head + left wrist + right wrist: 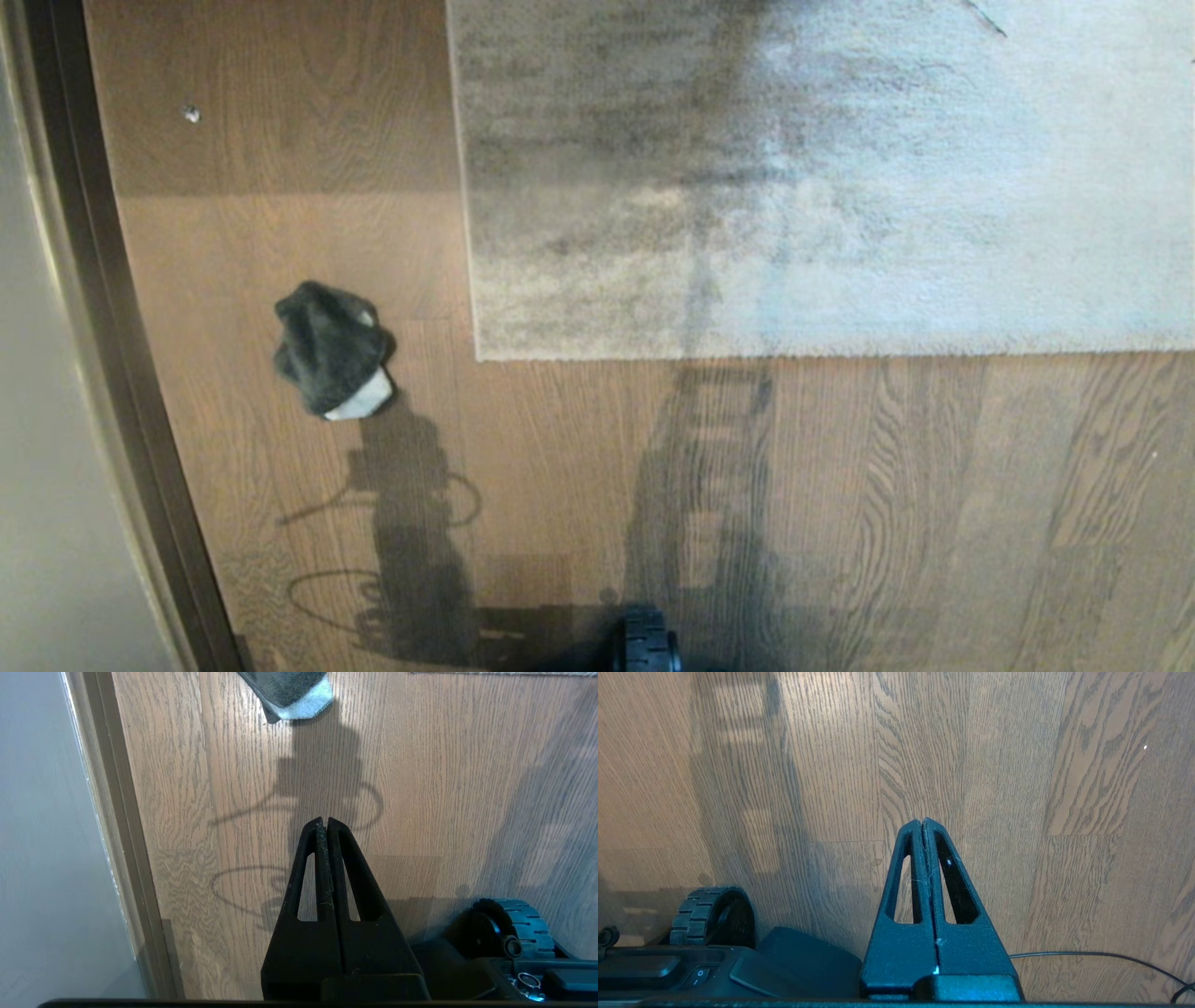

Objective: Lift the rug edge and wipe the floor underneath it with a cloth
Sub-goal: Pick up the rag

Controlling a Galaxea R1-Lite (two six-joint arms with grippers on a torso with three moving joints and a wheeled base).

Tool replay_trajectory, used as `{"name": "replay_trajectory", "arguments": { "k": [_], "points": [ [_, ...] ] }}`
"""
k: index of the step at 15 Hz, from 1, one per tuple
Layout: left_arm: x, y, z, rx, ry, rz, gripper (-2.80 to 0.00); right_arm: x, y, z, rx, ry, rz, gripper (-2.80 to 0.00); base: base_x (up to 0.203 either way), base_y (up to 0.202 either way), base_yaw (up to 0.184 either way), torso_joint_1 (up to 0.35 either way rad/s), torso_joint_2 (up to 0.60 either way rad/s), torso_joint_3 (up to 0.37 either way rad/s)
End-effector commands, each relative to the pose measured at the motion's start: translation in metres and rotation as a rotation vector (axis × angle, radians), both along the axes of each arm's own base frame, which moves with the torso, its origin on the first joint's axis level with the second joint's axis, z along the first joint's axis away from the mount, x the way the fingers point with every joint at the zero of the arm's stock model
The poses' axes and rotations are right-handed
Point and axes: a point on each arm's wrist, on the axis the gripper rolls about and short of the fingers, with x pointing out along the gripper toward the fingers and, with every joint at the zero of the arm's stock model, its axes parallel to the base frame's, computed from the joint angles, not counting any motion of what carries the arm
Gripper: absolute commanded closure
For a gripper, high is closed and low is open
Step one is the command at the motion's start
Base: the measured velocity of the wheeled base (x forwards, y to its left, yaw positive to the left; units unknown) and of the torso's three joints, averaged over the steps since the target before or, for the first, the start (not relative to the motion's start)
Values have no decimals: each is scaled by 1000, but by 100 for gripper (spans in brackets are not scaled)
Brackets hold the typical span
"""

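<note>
A room in a home, seen at floor level.
Warm brown wood-grain planks made up the floor (308, 140), and a large grey-beige low-pile rug (840, 177) with darker mottled streaks lay flat across it. A dark wooden frame (121, 355) ran along one side beside a pale wall (47, 485), and a thin black cable (1101, 955) trailed over the planks.

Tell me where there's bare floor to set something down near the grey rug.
Widest bare patch: brown wood floor between the grey-beige rug's near edge and the robot's black wheel. A narrower strip lies between the rug's left border and the dark baseboard, partly crowded by the dark charcoal fuzzy cloth.
</note>
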Motion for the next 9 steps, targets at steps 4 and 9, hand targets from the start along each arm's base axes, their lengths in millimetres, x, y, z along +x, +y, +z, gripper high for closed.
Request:
{"name": "replay_trajectory", "arguments": {
  "k": [4, 9],
  "points": [
    [0, 0, 0, 1, -1, 0, 0, 0, 0, 0, 0, 1, 0, 0, 0, 0, 0, 0, 0, 0],
    [0, 0, 0, 1, -1, 0, 0, 0, 0, 0, 0, 1, 1, 0, 0, 0, 0, 0, 0, 0]
  ]
}}
